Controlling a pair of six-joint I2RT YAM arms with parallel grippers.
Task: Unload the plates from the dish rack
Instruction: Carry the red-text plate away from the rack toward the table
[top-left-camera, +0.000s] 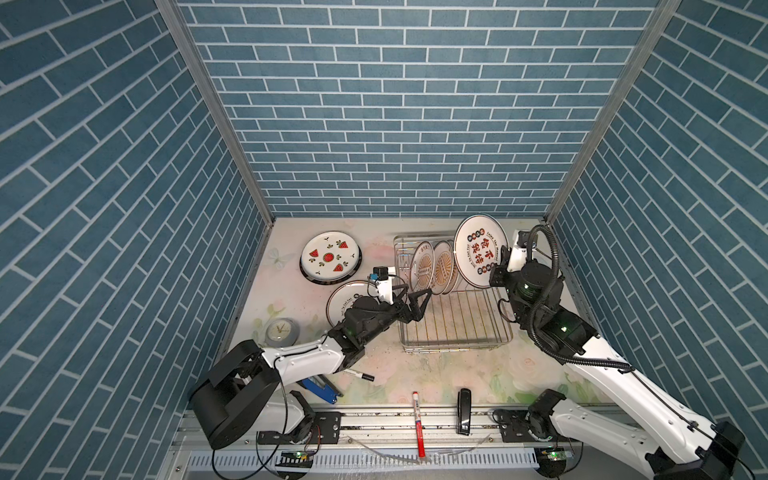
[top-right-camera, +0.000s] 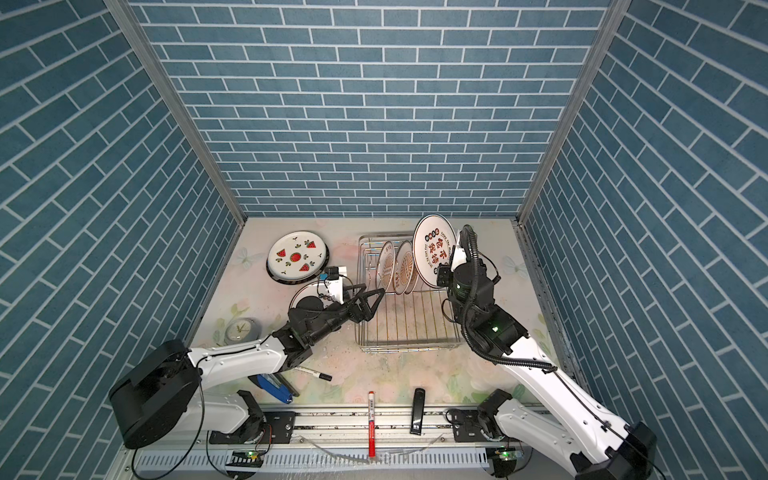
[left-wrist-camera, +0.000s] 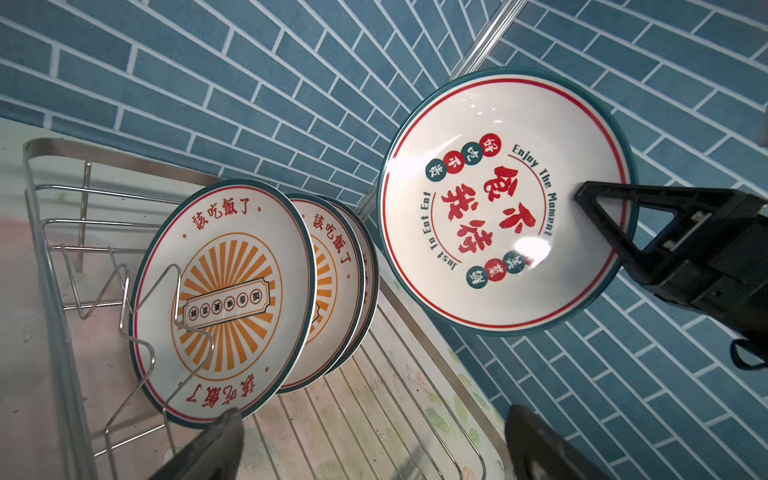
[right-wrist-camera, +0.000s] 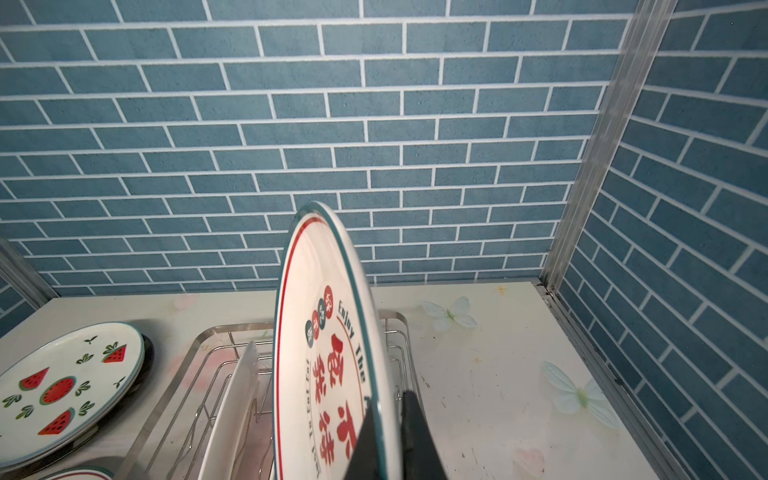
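Note:
The silver wire dish rack stands at the back right of the table. My right gripper is shut on the rim of a white plate with red characters, holding it upright above the rack's right end. Sunburst plates stand between the prongs. My left gripper hangs open over the rack's left side, holding nothing. A watermelon plate and another plate lie left of the rack.
A small grey clock sits at the left under my left arm. Near the front edge lie a black marker, a blue stapler, a red marker and a black bar. Blue brick walls enclose three sides.

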